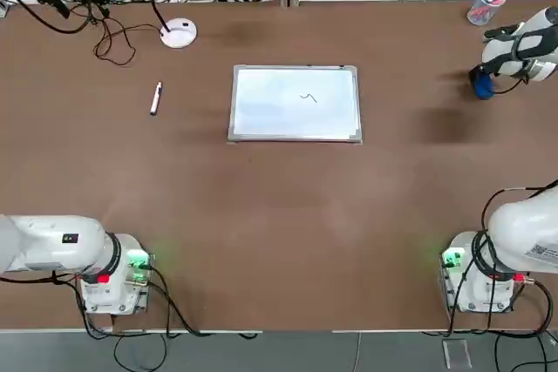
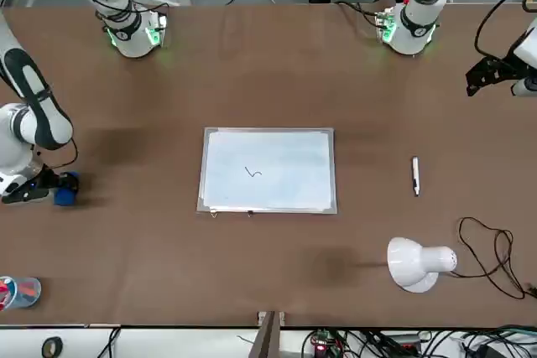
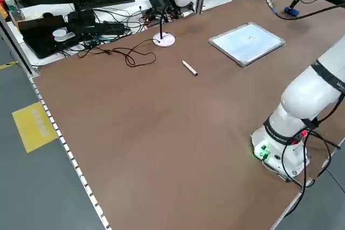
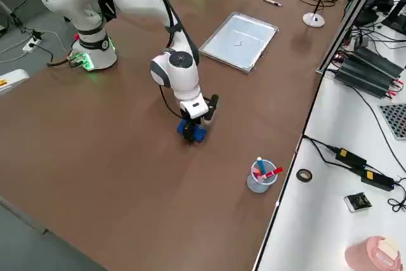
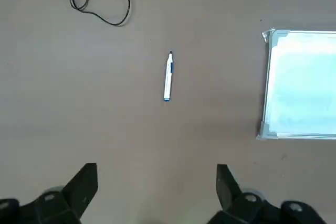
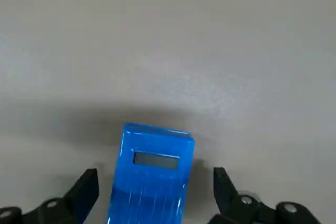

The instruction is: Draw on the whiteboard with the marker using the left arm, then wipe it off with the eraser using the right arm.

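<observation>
The whiteboard (image 1: 296,103) lies flat mid-table and carries a small dark squiggle (image 1: 309,98). Well off its left side the marker (image 1: 156,98) lies loose on the table; it also shows in the left wrist view (image 5: 168,76). My left gripper (image 5: 156,174) hovers high above the table on the marker's side, open with nothing in it, and appears at the front view's right edge (image 2: 487,75). Down at the far right of the table, my right gripper (image 6: 153,174) straddles the blue eraser (image 6: 152,169). Its fingers stand open, with a gap on each side of the eraser (image 4: 192,131).
A white desk lamp (image 1: 179,32) and its looped cable (image 1: 113,41) sit at the far left. A clear cup of pens (image 1: 482,8) stands just beyond the eraser near the far right edge. The arms' bases (image 1: 113,272) (image 1: 475,276) occupy the near corners.
</observation>
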You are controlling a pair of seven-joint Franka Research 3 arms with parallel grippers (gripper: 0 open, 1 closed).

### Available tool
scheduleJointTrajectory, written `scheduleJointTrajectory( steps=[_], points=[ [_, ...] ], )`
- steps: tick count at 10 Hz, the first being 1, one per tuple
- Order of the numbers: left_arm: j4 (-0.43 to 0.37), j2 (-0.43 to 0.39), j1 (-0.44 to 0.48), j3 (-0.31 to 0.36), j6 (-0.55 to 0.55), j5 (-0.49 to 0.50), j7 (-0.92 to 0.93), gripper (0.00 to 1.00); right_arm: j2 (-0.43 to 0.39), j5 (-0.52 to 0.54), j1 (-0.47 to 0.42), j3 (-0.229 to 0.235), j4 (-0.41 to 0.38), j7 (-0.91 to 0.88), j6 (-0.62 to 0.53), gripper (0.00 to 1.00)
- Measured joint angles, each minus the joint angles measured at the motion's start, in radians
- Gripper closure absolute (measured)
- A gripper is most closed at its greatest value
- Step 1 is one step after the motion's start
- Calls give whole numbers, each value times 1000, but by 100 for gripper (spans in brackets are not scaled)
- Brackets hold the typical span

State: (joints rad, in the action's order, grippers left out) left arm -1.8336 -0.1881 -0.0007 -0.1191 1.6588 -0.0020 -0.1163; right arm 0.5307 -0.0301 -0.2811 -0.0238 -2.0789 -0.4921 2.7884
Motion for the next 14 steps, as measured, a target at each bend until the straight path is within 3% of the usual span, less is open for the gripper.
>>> scheduleJointTrajectory(
  steps=[3,6,14],
  points=[
    [0,0,-1,0,4,0,0,0,4,0,1,-1,0,0,3,15],
    [0,0,-1,-2,6,0,0,0,3,0,1,-1,0,0,3,44],
    [5,0,-1,-13,8,0,0,0,2,0,6,-4,8,33,-21,44]
  ],
)
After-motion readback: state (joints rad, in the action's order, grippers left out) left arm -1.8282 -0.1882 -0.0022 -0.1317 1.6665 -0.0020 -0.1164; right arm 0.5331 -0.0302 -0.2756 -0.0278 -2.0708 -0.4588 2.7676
